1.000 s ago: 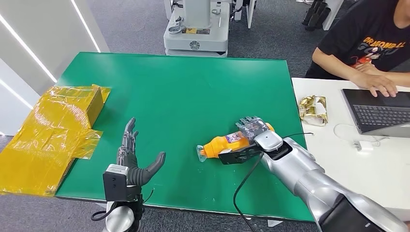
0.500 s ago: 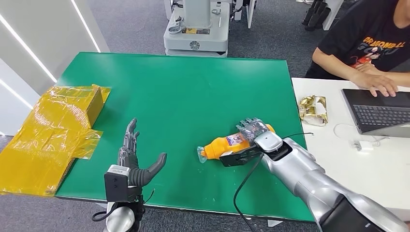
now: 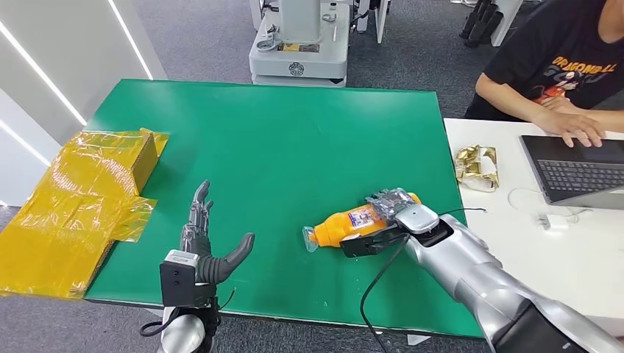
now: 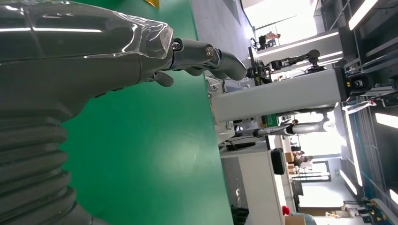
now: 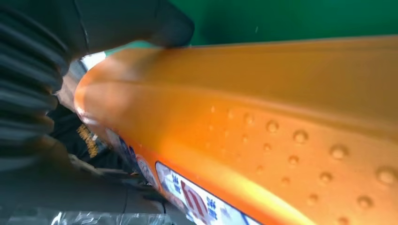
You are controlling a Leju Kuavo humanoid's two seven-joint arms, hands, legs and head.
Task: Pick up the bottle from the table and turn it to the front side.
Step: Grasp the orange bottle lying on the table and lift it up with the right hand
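An orange bottle (image 3: 346,224) with a clear cap and a white printed label is seen lying on its side on the green table (image 3: 294,140), near the front right, cap toward the left. Raised dimples are noted on its body.

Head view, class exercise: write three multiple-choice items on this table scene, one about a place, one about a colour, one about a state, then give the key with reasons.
1. Where does the yellow wrapped box sit?
A. At the green table's left edge
B. Beside the laptop
C. Under the bottle

2. What colour is the bottle?
A. Blue
B. Orange
C. White

3. What is the left hand doing?
A. Gripping the bottle
B. Pressing the box
C. Holding nothing, fingers apart

Key: 1 A, the box and its yellow film overhang the green table on its left edge. 2 B, its body is orange with a small label. 3 C, it is spread above the table's near edge, while the right hand grips the bottle.
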